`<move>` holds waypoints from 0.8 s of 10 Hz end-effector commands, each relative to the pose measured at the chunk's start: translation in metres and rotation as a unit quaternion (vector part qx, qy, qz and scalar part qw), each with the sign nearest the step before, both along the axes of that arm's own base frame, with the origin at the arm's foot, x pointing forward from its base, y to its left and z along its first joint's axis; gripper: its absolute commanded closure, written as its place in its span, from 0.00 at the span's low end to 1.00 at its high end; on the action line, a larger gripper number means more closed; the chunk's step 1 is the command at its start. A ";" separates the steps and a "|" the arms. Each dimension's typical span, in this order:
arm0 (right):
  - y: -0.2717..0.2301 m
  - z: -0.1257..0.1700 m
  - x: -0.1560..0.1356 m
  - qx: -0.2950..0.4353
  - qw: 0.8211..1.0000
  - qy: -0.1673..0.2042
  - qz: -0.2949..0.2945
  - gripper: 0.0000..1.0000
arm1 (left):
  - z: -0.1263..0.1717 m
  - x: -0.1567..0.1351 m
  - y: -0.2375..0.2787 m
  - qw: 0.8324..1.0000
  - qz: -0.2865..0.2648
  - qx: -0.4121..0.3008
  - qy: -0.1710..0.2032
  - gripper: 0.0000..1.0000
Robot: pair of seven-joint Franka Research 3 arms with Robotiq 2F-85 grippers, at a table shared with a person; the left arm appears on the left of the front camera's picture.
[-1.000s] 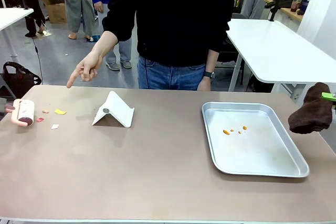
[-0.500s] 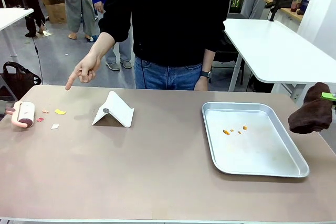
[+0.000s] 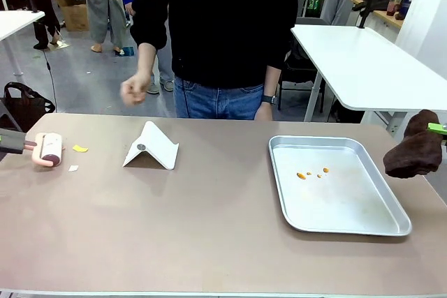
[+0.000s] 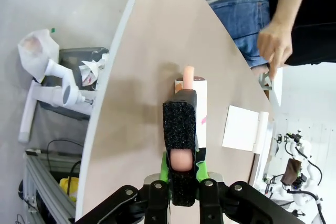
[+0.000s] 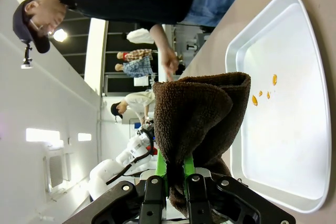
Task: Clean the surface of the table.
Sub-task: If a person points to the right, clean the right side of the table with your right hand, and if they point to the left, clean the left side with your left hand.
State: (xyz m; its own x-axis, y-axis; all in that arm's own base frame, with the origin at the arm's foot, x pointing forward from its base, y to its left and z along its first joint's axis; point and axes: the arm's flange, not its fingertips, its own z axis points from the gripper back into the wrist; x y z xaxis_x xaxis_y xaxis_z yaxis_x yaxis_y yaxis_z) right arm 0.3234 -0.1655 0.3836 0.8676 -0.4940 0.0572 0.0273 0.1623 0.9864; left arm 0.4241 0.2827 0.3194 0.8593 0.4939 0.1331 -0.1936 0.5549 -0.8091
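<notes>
The large beige-brown matte table [image 3: 209,235] fills the width of the front view. Its long axis is laid from the robot's left to its right, with one long edge turned toward the robot and the other toward the person.

At its left end a pink lint roller [image 3: 49,149] is held by the left gripper [image 4: 180,129], whose black-padded fingers are closed around the pink handle; the handle is pointed off the left end. A small yellow scrap [image 3: 80,149] and a small white scrap [image 3: 72,168] are seen just beside the roller.

The right gripper [image 5: 173,169] is clamped on a dark brown folded cloth [image 3: 415,150], which is held past the right end, near a silver metal tray [image 3: 349,204] with orange crumbs [image 3: 311,173] in it.

Several risks can be judged from here. The light scraps may be pushed along or over the near edge instead of being picked up, if the roller is dragged flat (whether it touches the top cannot be told). The white folded stand [image 3: 150,146] near it may be knocked by a long stroke. The person's hand [image 3: 134,91] is raised over the far edge, so a wide sweep must be avoided.
</notes>
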 end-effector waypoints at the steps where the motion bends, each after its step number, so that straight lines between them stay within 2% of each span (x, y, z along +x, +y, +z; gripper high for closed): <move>1: -0.001 0.003 -0.002 0.006 1.000 -0.005 0.004 1.00 | -0.019 0.012 -0.019 1.000 -0.005 0.021 0.023 0.80; 4: -0.001 0.003 -0.002 0.006 1.000 -0.005 0.004 1.00 | -0.028 0.028 -0.050 0.999 -0.027 0.016 0.035 0.80; 8: -0.001 0.003 -0.002 0.006 1.000 -0.005 0.004 1.00 | -0.020 0.046 -0.085 0.999 -0.039 -0.017 0.015 0.80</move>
State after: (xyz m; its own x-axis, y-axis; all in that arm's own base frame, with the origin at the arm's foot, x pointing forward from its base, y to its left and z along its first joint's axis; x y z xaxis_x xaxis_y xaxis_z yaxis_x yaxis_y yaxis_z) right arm 0.3234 -0.1655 0.3836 0.8677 -0.4938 0.0571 0.0273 0.1620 0.9864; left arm 0.4723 0.2038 0.3109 0.9023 0.4183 0.1042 -0.1526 0.5361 -0.8303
